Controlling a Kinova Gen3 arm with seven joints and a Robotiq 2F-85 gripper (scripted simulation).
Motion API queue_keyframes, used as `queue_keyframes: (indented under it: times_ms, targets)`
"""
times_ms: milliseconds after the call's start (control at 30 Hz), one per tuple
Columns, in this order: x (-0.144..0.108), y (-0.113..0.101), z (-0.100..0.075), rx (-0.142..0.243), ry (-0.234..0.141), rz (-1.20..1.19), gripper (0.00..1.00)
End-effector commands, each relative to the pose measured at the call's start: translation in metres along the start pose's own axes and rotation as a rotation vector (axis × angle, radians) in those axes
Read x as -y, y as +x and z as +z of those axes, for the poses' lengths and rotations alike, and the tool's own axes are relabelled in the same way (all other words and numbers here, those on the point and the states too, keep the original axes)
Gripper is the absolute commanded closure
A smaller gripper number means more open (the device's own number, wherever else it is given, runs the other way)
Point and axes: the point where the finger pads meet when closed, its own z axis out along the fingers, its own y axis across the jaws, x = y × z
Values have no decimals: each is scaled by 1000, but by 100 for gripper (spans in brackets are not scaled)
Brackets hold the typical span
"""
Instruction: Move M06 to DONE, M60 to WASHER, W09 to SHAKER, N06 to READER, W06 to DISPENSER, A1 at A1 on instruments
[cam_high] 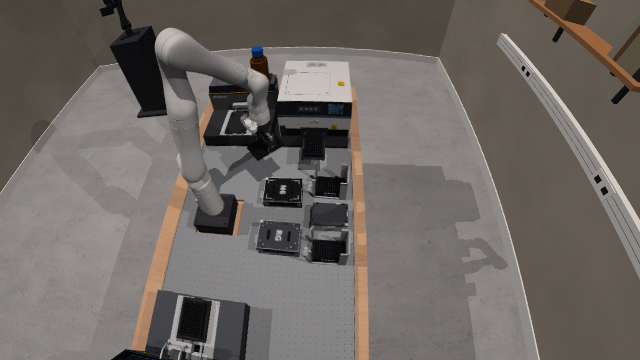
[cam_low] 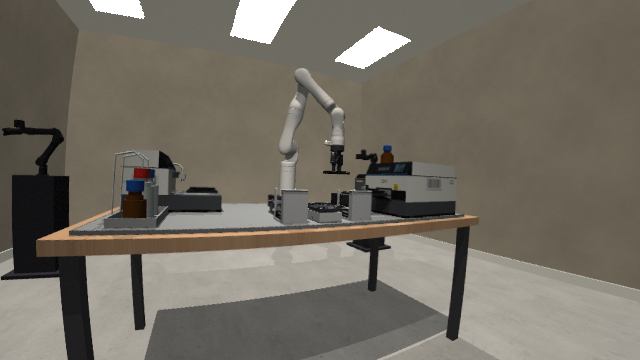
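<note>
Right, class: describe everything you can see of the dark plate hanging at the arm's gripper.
The plate is a thin, dark, flat slab that looks like black plastic. It hangs level in the air, clamped in the gripper, well above the deck. From the top it lies just in front of the black instrument. Nothing but the gripper touches it. Its label is too small to read.

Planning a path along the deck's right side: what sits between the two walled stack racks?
A low dark block with a flat black top fills the gap between the far rack and the near rack. The top view shows it best.
</note>
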Motion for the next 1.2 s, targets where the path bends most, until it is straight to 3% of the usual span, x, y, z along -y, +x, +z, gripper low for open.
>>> queue_keyframes:
  times_ms: [0,1167]
  targets:
    - [12,-3,0,1,-1,32,6]
    - [110,-21,0,1,-1,241,6]
